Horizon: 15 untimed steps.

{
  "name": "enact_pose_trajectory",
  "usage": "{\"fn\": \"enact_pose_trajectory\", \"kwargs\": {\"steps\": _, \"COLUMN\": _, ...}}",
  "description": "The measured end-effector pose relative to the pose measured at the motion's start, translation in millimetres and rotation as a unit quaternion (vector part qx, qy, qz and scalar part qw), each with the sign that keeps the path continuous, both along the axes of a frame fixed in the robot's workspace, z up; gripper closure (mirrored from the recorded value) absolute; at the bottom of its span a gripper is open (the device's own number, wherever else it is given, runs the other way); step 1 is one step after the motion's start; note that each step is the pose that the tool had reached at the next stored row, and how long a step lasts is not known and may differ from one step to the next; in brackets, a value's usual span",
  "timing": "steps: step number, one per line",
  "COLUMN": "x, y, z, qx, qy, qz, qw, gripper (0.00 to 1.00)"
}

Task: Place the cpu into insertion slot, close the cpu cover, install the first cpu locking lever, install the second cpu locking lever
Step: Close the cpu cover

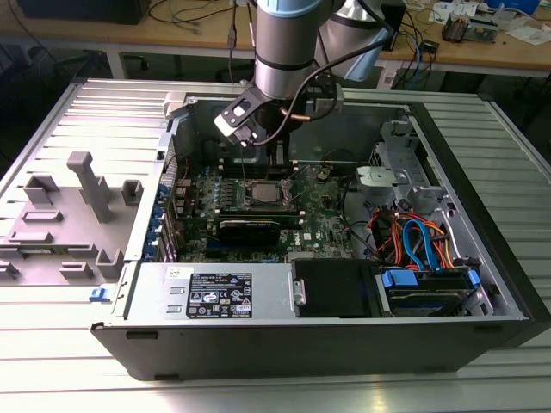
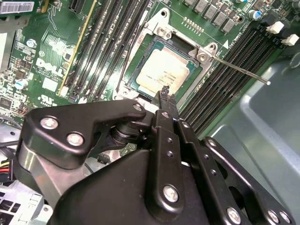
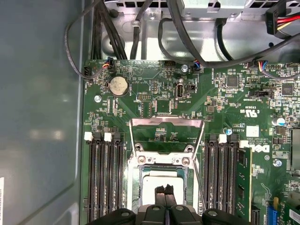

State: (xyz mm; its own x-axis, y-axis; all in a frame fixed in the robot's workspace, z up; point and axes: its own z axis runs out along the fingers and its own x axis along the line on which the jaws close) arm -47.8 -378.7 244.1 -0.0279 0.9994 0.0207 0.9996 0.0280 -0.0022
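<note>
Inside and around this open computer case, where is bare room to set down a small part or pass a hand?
Free: the slatted table along the case's labelled side, and the bare grey case panel beside the memory slots. Crowded: the cables by the drive bay, and the cpu under the end effector.

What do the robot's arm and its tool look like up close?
The arm is a thick silver-grey tube with a pale blue band, and a black cable loops beside it. A small white-and-black box sits near the wrist. The tool is matte black, angular linked plates studded with silver screws, narrowing to two slim fingers.
</note>
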Motion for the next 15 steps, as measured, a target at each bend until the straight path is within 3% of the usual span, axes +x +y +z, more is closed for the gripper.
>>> {"fn": "enact_pose_trajectory", "kwargs": {"steps": 15, "x": 1.4, "y": -0.1, "z": 2.5, "qx": 0.0003, "qy": 0.0008, "qz": 0.0, "qw": 1.0, "gripper": 0.89}}
